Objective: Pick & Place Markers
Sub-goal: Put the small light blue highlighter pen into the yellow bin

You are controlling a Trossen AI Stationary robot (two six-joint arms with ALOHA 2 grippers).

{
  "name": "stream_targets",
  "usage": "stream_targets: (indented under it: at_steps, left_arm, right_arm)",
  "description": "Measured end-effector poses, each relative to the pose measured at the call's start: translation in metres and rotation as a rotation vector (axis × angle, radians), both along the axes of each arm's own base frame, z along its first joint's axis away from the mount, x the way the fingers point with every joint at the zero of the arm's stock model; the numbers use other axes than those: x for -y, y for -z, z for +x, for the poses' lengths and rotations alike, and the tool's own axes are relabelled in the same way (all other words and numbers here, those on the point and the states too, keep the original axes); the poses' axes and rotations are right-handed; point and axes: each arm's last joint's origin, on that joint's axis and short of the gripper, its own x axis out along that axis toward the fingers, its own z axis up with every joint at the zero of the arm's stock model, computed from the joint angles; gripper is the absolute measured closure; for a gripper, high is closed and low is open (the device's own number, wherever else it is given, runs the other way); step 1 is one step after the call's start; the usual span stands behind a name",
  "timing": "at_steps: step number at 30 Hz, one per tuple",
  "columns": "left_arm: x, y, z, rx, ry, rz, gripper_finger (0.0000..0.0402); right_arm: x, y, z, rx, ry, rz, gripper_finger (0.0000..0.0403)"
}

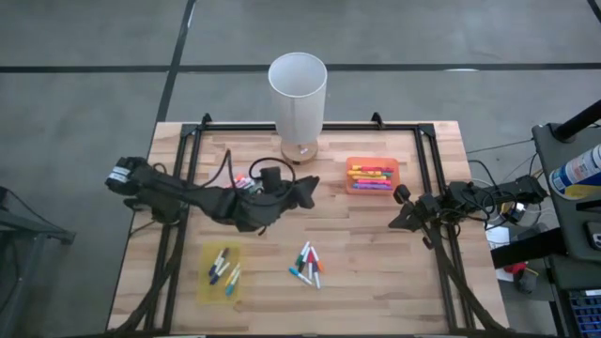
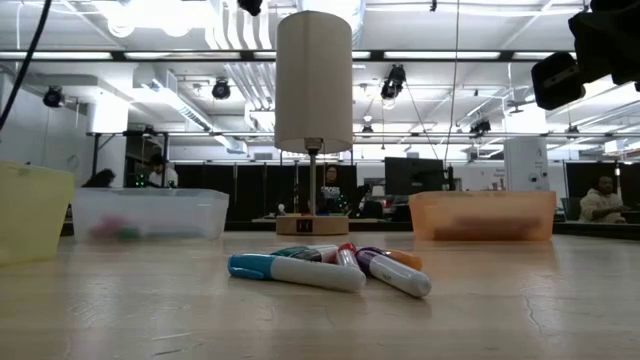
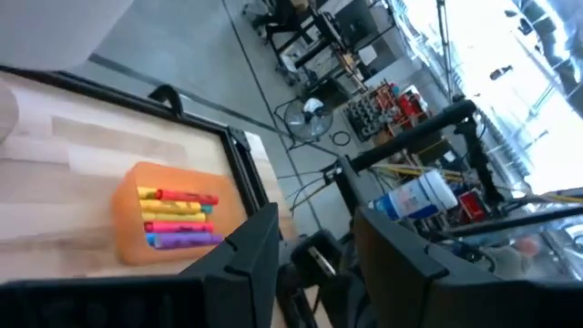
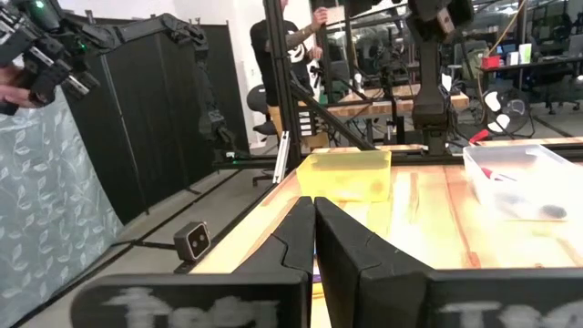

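— Where the markers [image 1: 307, 266] lie loose on the wooden table [image 1: 376, 272], what do they look like?
— Short, white-barrelled pens, caps blue, purple, orange — no readable writing. Crayons fill the orange tray [image 1: 372, 176].
— And the tools?
— Left tool [image 3: 314, 241] released, empty; right tool [image 4: 314, 228] clenched on nothing.

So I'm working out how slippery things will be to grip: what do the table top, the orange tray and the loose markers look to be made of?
The table top looks like wood, pale planks with visible grain and a matte finish. The orange tray seems to be translucent plastic: in the low view light passes through its wall. The loose markers look like smooth, slightly glossy plastic, with white barrels and coloured caps.
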Motion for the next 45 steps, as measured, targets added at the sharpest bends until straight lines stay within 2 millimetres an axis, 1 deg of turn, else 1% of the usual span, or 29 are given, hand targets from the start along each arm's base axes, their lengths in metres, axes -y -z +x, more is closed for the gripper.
stream_targets:
  at_steps: [6, 12, 17, 23, 32, 37, 45]
  left_arm:
    - [0.003, -0.001, 0.004, 0.108, -0.007, -0.100, 0.0264]
    - [0.010, 0.008, 0.023, 0.233, -0.006, -0.159, 0.0264]
    - [0.012, 0.012, 0.036, 0.303, -0.039, -0.155, 0.0264]
    - [0.015, 0.018, 0.047, 0.302, -0.050, -0.153, 0.0264]
    - [0.017, 0.021, 0.061, 0.308, -0.070, -0.159, 0.0264]
    - [0.018, 0.018, 0.063, 0.328, -0.068, -0.170, 0.0264]
    - [0.011, 0.019, 0.065, 0.326, -0.085, -0.169, 0.0264]
  right_arm:
    - [0.000, 0.000, 0.000, 0.000, 0.000, 0.000, 0.0394]
    - [0.000, 0.000, 0.000, 0.000, 0.000, 0.000, 0.0394]
    - [0.000, 0.000, 0.000, 0.000, 0.000, 0.000, 0.0394]
    - [0.000, 0.000, 0.000, 0.000, 0.000, 0.000, 0.0394]
    - [0.000, 0.000, 0.000, 0.001, 0.000, 0.000, 0.0394]
    - [0.000, 0.000, 0.000, 0.001, 0.000, 0.000, 0.0394]
    - [0.000, 0.000, 0.000, 0.001, 0.000, 0.000, 0.0394]
